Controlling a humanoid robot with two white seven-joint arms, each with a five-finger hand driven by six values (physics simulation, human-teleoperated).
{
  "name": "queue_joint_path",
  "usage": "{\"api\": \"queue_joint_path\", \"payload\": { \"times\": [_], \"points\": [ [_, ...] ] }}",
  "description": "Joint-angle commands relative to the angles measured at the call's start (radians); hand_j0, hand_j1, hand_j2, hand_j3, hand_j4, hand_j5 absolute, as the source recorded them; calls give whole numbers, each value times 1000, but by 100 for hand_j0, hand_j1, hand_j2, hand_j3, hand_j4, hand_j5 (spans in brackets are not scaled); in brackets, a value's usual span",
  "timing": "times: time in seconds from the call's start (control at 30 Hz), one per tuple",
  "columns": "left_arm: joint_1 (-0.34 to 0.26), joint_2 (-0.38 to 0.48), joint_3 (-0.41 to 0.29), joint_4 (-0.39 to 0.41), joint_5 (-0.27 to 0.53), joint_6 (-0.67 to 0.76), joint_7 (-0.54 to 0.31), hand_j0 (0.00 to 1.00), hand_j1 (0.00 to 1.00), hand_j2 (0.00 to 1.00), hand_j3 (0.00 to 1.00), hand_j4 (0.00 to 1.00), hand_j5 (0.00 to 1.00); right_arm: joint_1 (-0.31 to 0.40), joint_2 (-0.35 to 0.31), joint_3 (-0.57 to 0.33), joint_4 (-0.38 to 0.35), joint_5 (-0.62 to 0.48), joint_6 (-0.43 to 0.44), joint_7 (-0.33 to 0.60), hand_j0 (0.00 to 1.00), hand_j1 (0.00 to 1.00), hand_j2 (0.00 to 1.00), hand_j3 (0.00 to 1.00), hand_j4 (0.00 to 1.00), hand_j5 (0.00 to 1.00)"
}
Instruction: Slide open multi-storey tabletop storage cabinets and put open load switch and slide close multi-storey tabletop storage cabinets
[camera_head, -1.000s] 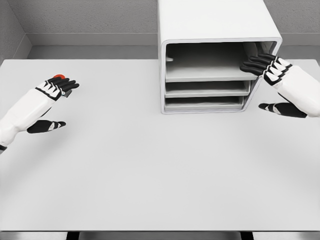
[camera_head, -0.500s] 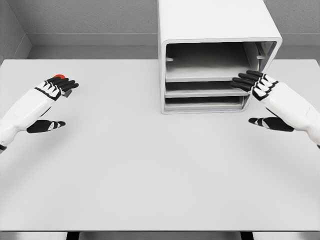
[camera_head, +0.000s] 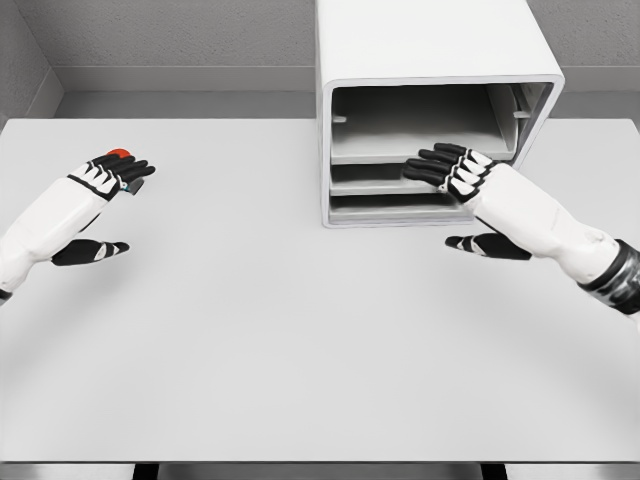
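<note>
Three open shelves show in the white boxy tabletop storage cabinet (camera_head: 437, 100); against its front, the right hand (camera_head: 462, 172) has slid leftward to the middle drawer, fingers extended together, holding nothing — likely seeking a pull. Far left of the cabinet, the left hand (camera_head: 108, 178), fingers loosely straight, half hides the red-topped load switch (camera_head: 119, 155) — not yet picked up.
</note>
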Motion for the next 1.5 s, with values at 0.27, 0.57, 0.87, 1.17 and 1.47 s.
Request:
{"api": "queue_joint_path", "payload": {
  "times": [0.27, 0.57, 0.87, 1.17, 1.47],
  "points": [
    [0, 1, 1, 1, 7, 0, 1, 100, 100, 100, 100, 100, 100, -63, 2, 63, 1, -14, 0, 33, 100, 100, 100, 100, 100, 100],
    [0, 1, 1, 1, 7, 0, 1, 100, 100, 100, 100, 100, 100, -100, 22, 89, 9, -80, 0, 89, 100, 100, 100, 100, 100, 100],
    [2, 1, 1, -1, 9, 0, 1, 100, 100, 100, 100, 100, 100, -181, 102, 108, 135, -83, 0, 89, 100, 100, 100, 100, 100, 100],
    [2, 1, 1, 1, 7, 0, 1, 100, 100, 100, 100, 100, 100, -215, 127, 111, 230, -77, 0, 89, 100, 100, 100, 100, 100, 100],
    [2, 1, 1, 1, 7, 0, 1, 100, 100, 100, 100, 100, 100, -235, 185, 146, 342, -62, 0, 90, 100, 100, 100, 100, 100, 100]
  ]
}}
